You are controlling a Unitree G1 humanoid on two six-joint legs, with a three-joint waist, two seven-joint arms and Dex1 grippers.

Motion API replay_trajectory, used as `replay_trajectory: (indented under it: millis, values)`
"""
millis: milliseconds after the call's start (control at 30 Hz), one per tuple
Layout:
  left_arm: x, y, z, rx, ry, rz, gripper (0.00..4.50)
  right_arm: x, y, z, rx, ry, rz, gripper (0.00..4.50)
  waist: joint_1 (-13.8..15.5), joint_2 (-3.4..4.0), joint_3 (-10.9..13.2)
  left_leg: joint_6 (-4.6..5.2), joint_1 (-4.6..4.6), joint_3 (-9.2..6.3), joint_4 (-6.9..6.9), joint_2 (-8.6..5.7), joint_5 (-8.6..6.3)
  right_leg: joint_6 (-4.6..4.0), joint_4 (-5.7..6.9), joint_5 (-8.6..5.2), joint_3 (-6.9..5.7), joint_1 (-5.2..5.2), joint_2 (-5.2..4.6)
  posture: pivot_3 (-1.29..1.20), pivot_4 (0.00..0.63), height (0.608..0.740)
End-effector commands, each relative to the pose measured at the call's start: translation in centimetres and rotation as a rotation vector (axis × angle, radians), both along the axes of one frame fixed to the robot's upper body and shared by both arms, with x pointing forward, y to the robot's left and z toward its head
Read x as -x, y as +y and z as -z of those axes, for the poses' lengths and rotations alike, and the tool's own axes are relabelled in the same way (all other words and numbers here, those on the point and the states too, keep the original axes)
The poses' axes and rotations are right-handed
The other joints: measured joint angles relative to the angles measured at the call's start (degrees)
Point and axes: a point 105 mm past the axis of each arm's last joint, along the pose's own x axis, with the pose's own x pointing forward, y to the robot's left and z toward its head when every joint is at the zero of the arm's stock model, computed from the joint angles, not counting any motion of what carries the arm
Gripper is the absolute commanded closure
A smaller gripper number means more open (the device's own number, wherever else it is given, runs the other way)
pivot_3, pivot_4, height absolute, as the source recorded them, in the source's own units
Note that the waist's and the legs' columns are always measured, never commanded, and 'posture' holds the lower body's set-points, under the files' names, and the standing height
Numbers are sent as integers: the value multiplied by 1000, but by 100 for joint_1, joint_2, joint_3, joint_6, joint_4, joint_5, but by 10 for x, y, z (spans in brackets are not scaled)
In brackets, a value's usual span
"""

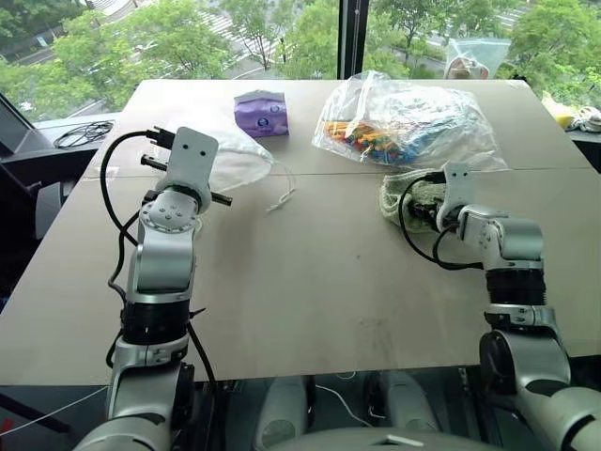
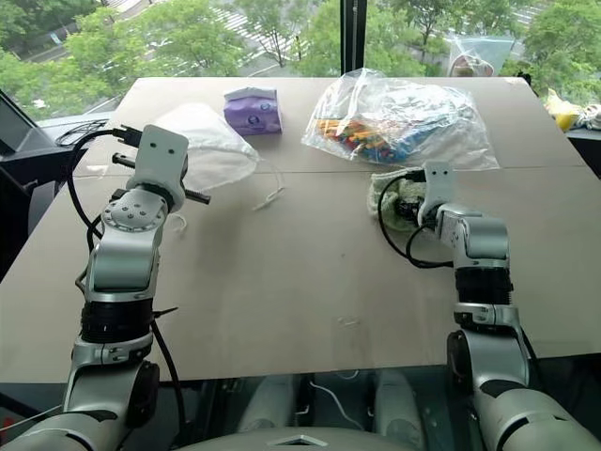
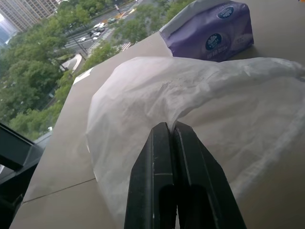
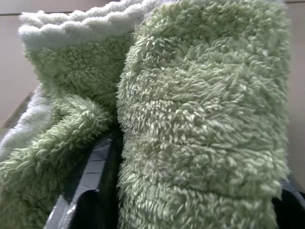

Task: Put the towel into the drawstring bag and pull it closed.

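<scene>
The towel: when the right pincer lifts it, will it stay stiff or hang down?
The towel will likely sag: its thick fluffy pile folds around the right pincer. It looks light and unlikely to slip.

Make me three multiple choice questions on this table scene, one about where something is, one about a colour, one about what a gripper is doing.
1. Where is the tissue pack?
A. on the far part of the table, beside the drawstring bag
B. inside the clear bag of items
C. under the right gripper

2. What colour is the towel?
A. purple
B. light green
C. orange

3. What is the left gripper doing?
A. standing wide open above the bare table
B. shut on the drawstring bag
C. shut on the tissue pack

Answers: 1 A, the pack lies by the bag near the table's far edge. 2 B, fluffy green pile fills the right wrist view. 3 B, its fingers pinch the white fabric.
</scene>
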Motion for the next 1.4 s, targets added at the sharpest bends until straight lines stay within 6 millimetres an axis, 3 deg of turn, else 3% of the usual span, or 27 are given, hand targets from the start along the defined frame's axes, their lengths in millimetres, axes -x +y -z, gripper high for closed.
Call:
replay_trajectory:
  millis: [33, 67, 133, 300, 467, 633, 833, 1000, 1100, 1400]
  values:
    - [5, -5, -18, 49, -61, 22, 4500, 22, 25, 42, -22, 164, -123, 3626, -57, 0, 0, 0, 0, 0, -1, 1, 0, 0, 0, 0, 2, 0, 1, 0, 150, 740]
    - [5, -6, -17, 64, -57, 28, 4500, 20, 26, 38, -28, 136, -133, 4152, -67, 0, 0, 0, 1, 1, -2, 4, 0, 1, 0, 0, 5, -1, 3, 0, 150, 740]
    - [6, -10, -18, 88, -50, 56, 4500, 17, 32, 27, -64, 79, -159, 4390, -68, 0, 0, -1, 2, 0, -3, 12, -1, 1, 0, 0, 8, -1, 14, 0, 150, 740]
    - [7, -16, -26, 205, -41, 162, 4500, 23, 55, -17, -306, -44, -300, 4390, -93, 1, 13, -3, 4, 0, -11, 31, -2, -2, 1, -1, 15, -14, 41, 0, 150, 740]
    - [11, -24, -33, 352, -25, 273, 4500, 55, 80, -65, -540, -125, -517, 4390, -55, 17, 39, -4, -27, 4, -18, 30, 0, -5, 12, 1, 36, -55, 43, 0, 150, 740]
    - [19, -39, -43, 452, -9, 403, 4500, 74, 101, -87, -647, -148, -600, 4390, -31, 8, 44, -7, -87, 16, 7, 21, 1, -22, 6, 14, 34, -95, 35, 0, 150, 740]
    - [27, -52, -58, 546, 27, 522, 4500, 70, 125, -107, -651, -236, -544, 4390, -35, -2, 51, -7, -84, 22, 14, 19, 1, -6, 9, 5, 32, -96, 36, 0, 150, 740]
    - [29, -60, -70, 596, 31, 586, 4500, 64, 144, -110, -615, -273, -453, 4390, -44, -2, 51, -8, -81, 15, 15, 21, 2, -5, 21, 4, 39, -98, 42, 0, 150, 740]
    - [32, -63, -66, 580, 77, 619, 4500, 61, 147, -111, -593, -296, -413, 4390, -49, -1, 51, -10, -82, 15, 13, 21, 2, -8, 20, 5, 52, -100, 43, 0, 150, 740]
    - [28, -70, -72, 595, 74, 656, 4500, 70, 162, -94, -179, -380, -535, 4390, -48, -3, 52, -10, -81, 24, 15, 18, 3, -10, 18, 6, 55, -101, 41, 0, 150, 740]
